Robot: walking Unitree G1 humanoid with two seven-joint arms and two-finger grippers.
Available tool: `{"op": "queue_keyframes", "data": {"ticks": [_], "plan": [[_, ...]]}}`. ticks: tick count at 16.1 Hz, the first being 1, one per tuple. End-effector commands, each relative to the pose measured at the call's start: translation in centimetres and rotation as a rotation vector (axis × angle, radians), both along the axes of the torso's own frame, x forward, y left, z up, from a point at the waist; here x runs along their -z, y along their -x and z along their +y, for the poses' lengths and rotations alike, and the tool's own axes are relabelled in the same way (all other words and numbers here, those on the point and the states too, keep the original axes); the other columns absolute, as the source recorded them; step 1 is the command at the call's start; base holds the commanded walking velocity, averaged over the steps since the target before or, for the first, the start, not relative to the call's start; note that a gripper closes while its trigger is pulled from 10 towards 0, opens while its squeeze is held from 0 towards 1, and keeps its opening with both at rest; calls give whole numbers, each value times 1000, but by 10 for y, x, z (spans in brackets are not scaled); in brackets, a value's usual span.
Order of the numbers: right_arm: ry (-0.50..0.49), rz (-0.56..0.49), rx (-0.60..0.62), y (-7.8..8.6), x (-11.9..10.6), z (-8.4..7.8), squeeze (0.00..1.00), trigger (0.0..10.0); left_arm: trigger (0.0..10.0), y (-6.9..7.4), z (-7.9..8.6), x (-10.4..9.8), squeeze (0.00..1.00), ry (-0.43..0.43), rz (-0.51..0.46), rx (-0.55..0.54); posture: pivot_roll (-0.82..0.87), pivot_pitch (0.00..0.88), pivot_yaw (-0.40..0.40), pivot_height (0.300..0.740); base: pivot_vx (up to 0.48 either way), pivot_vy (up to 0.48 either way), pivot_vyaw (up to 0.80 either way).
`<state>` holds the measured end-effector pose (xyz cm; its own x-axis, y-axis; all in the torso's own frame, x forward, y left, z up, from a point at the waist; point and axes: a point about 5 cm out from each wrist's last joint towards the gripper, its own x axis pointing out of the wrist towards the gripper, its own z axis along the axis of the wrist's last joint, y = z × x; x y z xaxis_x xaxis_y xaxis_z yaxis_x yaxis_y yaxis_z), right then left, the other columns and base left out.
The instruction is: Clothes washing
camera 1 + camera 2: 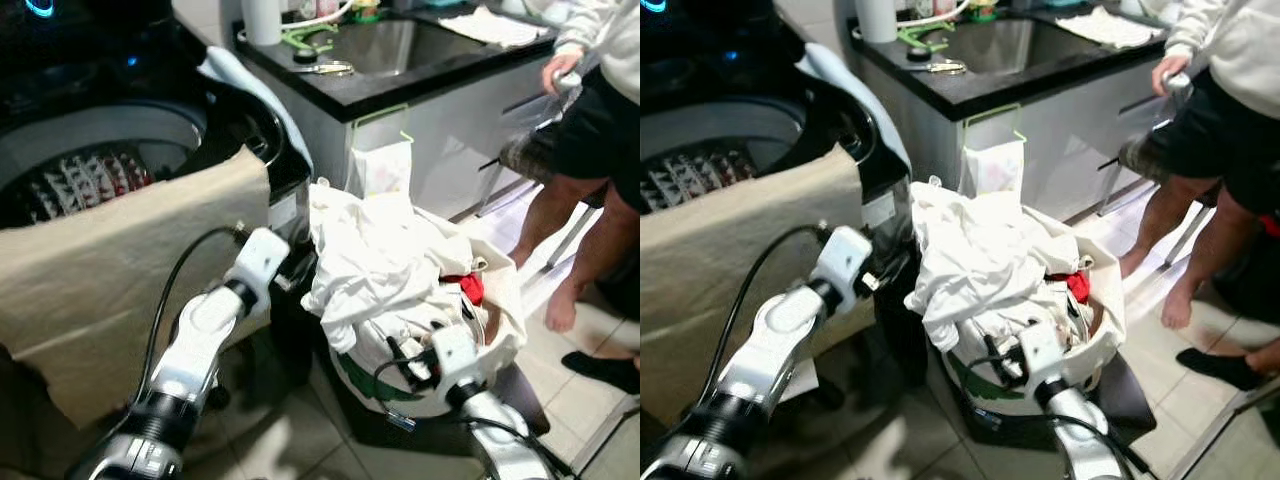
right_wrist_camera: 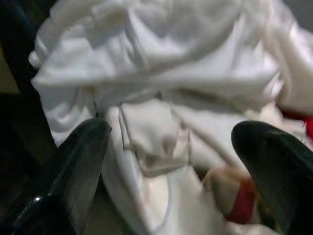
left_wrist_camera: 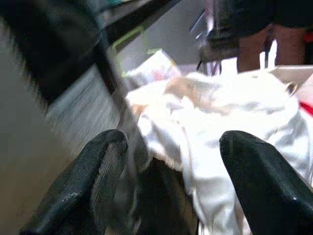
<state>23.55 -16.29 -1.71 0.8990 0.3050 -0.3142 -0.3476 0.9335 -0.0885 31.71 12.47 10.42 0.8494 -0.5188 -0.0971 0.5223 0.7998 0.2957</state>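
- left gripper [image 3: 171,181] fingers spread wide, nothing between them, pointed at the near edge of the white clothes pile [image 3: 220,117]; not touching cloth as far as the wrist view shows, view is blurred
- right gripper [image 2: 171,171] fingers also spread wide, empty, aimed straight at the white clothes from close up; a bit of red cloth [image 2: 242,203] near one fingertip
- in the head views the left arm [image 1: 215,320] reaches up between the washing machine and the basket, gripper end just beside the basket's left side
- right arm [image 1: 455,365] comes up from below, wrist at the front of the basket
- laundry basket [image 1: 505,330] stands on a low dark platform, heaped with white clothes, red piece [image 1: 470,287] showing on its right side
- washing machine [image 1: 110,130] left of basket, lid up, clothes inside the drum [image 1: 85,180]
- beige cloth [image 1: 110,280] draped over machine's front edge
- dark counter with sink [image 1: 385,45] behind the basket
- person [image 1: 595,130] standing at right, barefoot, hand at the counter edge
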Motion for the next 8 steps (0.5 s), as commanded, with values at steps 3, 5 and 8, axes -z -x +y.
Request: {"op": "queue_keyframes", "data": {"ticks": [3,5,8], "plan": [[36,84,1,-4,11,14,0,10000,10000,-4,-10,-3,0,-5,-6,54,76,0,84,740,0,0,0],[60,129,-30,-3,18,28,0,10000,10000,-5,-6,5,0,-17,12,63,88,0,75,740,0,0,0],[106,201,-62,9,30,33,0,10000,10000,-10,-6,18,0,-44,55,42,97,0,71,740,0,0,0]]}}
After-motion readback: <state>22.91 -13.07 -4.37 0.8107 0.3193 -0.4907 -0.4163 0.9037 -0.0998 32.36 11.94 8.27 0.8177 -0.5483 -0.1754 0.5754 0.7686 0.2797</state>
